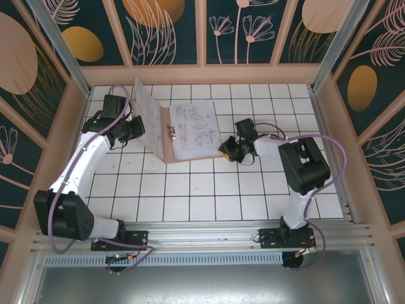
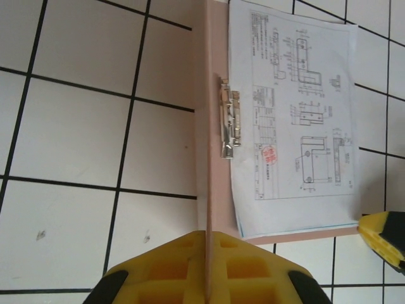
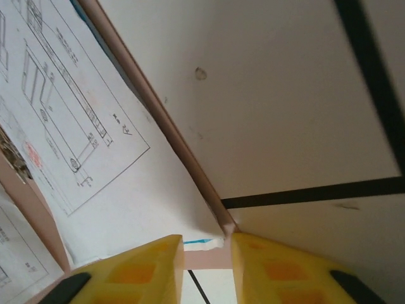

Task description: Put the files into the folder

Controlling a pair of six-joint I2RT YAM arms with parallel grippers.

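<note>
Folder [image 1: 169, 140] is laid open on the tiled table [image 1: 190, 196]. Its left cover is held raised, clamped edge-on in the closed jaws of the left gripper [image 2: 207, 240]. White sheet [image 1: 196, 130] is seen lying on the right panel, with an edge of the teal sheet [image 3: 197, 241] exposed beneath. The jaws of the right gripper [image 3: 207, 247] are set narrowly apart at the white sheet's near corner.
</note>
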